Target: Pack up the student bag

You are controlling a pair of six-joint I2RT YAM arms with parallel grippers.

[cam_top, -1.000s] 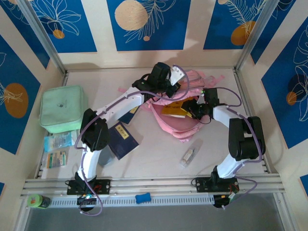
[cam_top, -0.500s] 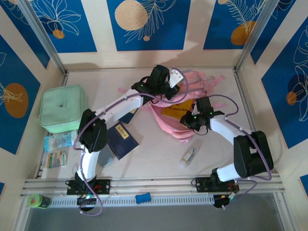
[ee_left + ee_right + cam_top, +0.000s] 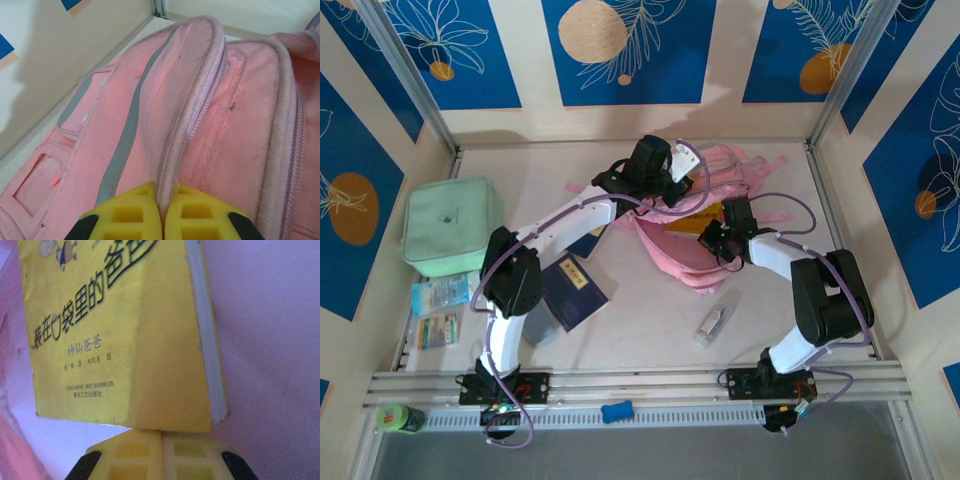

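Observation:
The student bag (image 3: pixel 692 262) is a pink backpack lying open mid-table at the back. My left gripper (image 3: pixel 680 186) is shut on the bag's zip-edged opening flap (image 3: pixel 186 100), and the yellow fingers (image 3: pixel 131 212) pinch the pink fabric and hold it up. A yellow book (image 3: pixel 691 222) with Chinese print lies inside the opening on the pink lining. My right gripper (image 3: pixel 712 237) is shut, and its joined fingertips (image 3: pixel 140 445) rest against the book's (image 3: pixel 120 335) lower edge with nothing between them.
A mint-green soft case (image 3: pixel 450 226) lies at the left. Two small packets (image 3: pixel 442 295) (image 3: pixel 435 328) lie below it. A dark blue book (image 3: pixel 576 290) sits by the left arm, and a clear packet (image 3: pixel 717 321) lies near the right arm. Walls close in the back and both sides.
My right gripper has closed its jaws and shifted slightly toward the front, to the near edge of the yellow book. The left gripper keeps its hold on the flap and has not moved.

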